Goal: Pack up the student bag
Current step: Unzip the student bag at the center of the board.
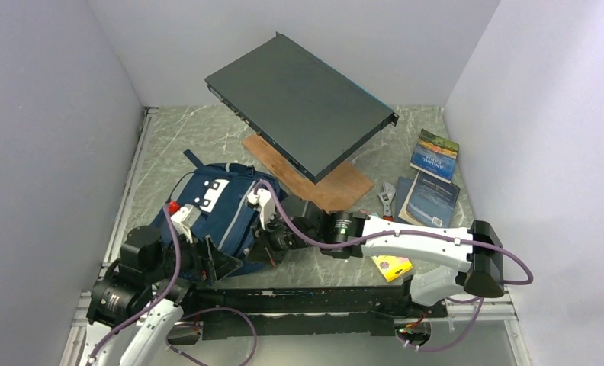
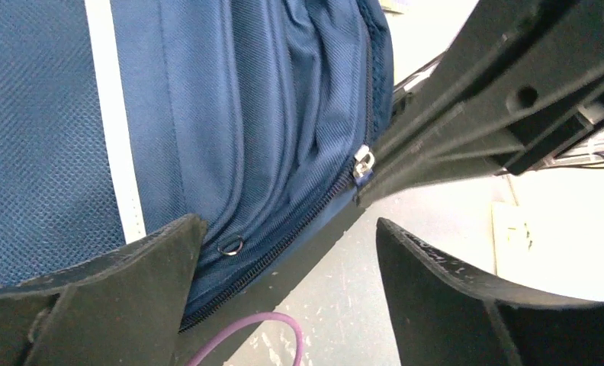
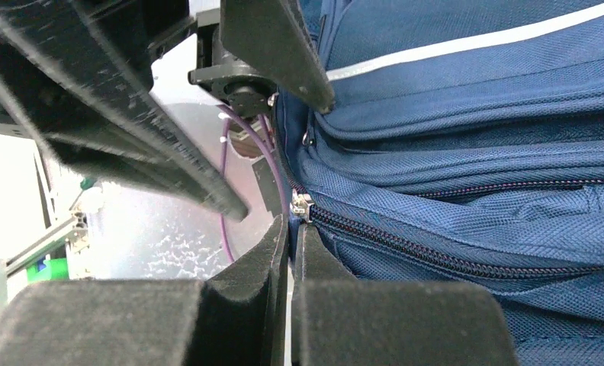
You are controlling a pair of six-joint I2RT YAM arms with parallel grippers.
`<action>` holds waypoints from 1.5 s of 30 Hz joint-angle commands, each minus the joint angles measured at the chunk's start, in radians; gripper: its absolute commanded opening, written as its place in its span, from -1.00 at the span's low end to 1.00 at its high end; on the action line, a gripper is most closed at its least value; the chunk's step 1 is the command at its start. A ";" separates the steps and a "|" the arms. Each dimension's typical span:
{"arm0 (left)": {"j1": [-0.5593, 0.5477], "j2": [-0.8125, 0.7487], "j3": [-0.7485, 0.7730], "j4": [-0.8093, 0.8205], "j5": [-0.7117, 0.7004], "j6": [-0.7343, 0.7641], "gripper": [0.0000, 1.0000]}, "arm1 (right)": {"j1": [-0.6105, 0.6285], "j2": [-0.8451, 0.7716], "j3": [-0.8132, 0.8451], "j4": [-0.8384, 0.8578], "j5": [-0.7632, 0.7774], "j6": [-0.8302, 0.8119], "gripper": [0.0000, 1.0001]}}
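Student bag point(image 1: 223, 217): navy blue, woven texture, thin white stripes, dark zip teeth. Zip pull point(image 3: 300, 204): silver slider, blue tab. Table point(image 1: 169, 145): grey-green marble pattern. Flat box point(image 1: 299, 103): dark grey. Board point(image 1: 345, 189): reddish brown. Book point(image 1: 435, 154): blue cover, green-yellow landscape band. Second book point(image 1: 430, 200): dark blue. Card point(image 1: 392, 267): yellow with pink. Cables point(image 2: 257, 314): purple. Walls point(image 1: 40, 152): pale lilac-grey.

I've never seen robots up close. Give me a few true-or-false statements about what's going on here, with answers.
1. The right claw is shut on the bag's zip pull. True.
2. The left claw is clamped shut. False: it is open, beside the bag.
3. Two books lie on the table. True.
4. The wrench is inside the bag. False: it lies on the table next to the books.
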 commanded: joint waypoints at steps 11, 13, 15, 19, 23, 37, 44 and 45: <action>0.002 0.057 -0.124 0.141 0.068 -0.060 -0.02 | -0.064 -0.060 0.044 0.178 -0.057 0.023 -0.98; 0.002 0.066 -0.104 0.107 0.029 -0.045 -0.43 | -0.066 -0.066 0.048 0.154 -0.053 0.008 -0.98; 0.002 0.064 -0.086 0.085 -0.009 -0.042 -0.84 | -0.067 -0.074 0.056 0.110 -0.033 -0.011 -0.98; 0.002 0.028 -0.039 0.035 -0.165 -0.045 -1.00 | -0.067 -0.107 0.053 -0.003 0.064 -0.059 -0.94; 0.002 -0.018 0.078 -0.097 -0.451 -0.036 -1.00 | -0.067 -0.150 0.044 -0.160 0.275 -0.082 -0.92; 0.002 -0.100 0.217 -0.195 -0.668 0.098 -1.00 | -0.067 -0.133 0.002 -0.400 0.717 -0.158 -1.00; 0.002 -0.121 0.248 -0.216 -0.757 0.063 -1.00 | -0.067 -0.111 -0.044 -0.485 0.812 -0.108 -1.00; 0.002 -0.124 0.249 -0.209 -0.751 0.067 -1.00 | -0.067 -0.115 -0.059 -0.482 0.808 -0.094 -1.00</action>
